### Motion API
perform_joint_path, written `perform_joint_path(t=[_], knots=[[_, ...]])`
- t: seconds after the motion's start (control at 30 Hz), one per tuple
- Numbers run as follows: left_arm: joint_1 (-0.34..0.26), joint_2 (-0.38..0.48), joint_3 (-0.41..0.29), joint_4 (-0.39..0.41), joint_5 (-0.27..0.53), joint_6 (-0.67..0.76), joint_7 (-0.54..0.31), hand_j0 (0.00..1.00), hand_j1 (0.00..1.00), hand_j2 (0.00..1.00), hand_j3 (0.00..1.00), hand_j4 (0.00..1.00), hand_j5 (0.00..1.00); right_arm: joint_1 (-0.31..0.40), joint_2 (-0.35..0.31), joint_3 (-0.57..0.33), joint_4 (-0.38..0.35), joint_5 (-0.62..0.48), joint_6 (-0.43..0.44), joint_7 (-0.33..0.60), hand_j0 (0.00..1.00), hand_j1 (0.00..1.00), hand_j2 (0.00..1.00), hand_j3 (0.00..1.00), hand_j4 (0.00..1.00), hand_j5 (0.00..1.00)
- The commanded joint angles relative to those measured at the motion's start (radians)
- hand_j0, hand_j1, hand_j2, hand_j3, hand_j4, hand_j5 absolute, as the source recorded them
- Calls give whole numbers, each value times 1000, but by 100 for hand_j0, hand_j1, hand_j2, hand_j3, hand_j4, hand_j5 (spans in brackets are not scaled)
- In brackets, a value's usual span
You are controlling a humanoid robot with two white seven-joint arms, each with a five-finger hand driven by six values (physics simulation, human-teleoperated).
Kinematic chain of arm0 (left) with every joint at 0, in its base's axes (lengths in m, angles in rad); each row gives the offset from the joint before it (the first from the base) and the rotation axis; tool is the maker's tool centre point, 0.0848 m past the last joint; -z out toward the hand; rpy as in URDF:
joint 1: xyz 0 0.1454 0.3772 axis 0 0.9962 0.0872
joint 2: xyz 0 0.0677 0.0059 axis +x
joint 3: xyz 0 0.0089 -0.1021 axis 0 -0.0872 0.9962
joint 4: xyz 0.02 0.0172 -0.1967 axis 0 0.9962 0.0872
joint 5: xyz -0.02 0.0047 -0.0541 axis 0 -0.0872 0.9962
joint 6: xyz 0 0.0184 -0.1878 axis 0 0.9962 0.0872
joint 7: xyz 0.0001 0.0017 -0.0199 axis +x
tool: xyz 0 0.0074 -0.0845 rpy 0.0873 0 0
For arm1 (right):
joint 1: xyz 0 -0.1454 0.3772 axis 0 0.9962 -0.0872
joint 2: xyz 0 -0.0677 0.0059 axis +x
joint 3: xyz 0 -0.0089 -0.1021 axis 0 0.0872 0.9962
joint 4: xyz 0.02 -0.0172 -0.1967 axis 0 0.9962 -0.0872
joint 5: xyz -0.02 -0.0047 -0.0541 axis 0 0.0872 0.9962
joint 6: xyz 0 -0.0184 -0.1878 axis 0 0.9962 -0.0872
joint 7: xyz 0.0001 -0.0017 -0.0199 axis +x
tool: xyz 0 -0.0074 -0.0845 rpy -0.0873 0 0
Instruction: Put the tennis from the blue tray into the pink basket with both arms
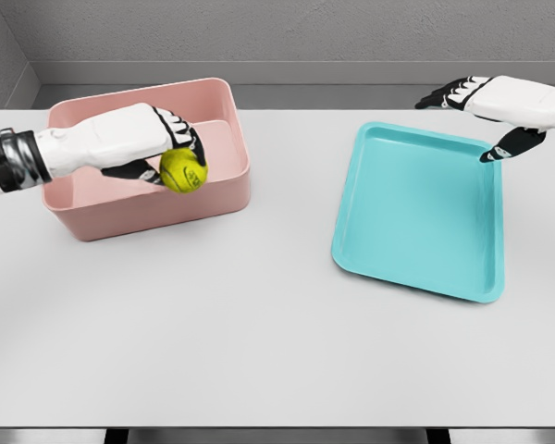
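My left hand grips the yellow tennis ball at its fingertips, holding it over the front wall of the pink basket, while my right hand hangs with fingers loosely spread and holding nothing above the far right corner of the blue tray on the white table.

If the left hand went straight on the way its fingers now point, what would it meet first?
Likely the pink basket, at its right wall: the left hand points rightward, holding the tennis ball above the basket; depth is unclear.
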Motion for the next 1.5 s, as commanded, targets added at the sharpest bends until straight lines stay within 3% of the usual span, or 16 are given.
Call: perform_joint_path(t=[0.0,0.43,0.83,0.87,0.9,0.93,0.97,1.2,1.27,1.37,1.4,1.47], knots=[[0,-4,2,22,7,1,1,47,47,47,47,47,47,0,-1,-2,0,-6,2,-1,100,100,100,100,100,100],[-14,-47,8,139,2,1,2,47,47,47,47,47,47,0,-1,-2,-2,-6,2,-2,100,100,100,100,100,100],[-49,-110,8,312,-3,1,4,48,48,48,48,48,48,0,-1,-2,-2,-6,2,-2,100,100,100,100,100,100],[-51,-113,8,317,-3,1,4,55,55,55,55,55,55,0,-1,-2,-2,-6,2,-2,100,100,100,100,100,100],[-51,-121,8,325,-4,1,5,84,84,84,84,84,84,0,-1,-2,-3,-6,2,-2,100,100,100,100,100,100],[-57,-124,8,325,-6,1,7,100,100,100,100,100,100,0,-1,-2,-2,-6,2,-2,100,100,100,100,100,100],[-57,-124,16,325,-6,1,8,100,100,100,100,100,100,0,-1,-2,-3,-6,2,-2,100,100,100,100,100,100],[-49,-110,45,303,-3,1,8,100,100,100,100,100,100,-2,-1,-2,-3,-6,2,-2,100,100,100,100,100,100],[-34,-97,57,231,4,1,8,100,100,100,100,100,100,-3,-1,-2,-3,-6,2,-2,100,100,100,100,100,100],[5,43,62,70,56,1,10,100,100,100,100,100,100,-3,-1,-2,-3,-8,2,-2,100,100,100,100,100,100],[14,71,82,48,56,1,11,100,100,100,100,100,100,-3,-1,-2,-5,-8,2,-2,100,100,100,100,100,100],[93,135,163,-19,70,1,11,100,100,100,100,100,100,-3,-1,-2,-5,-6,2,-2,100,100,100,100,100,100]])
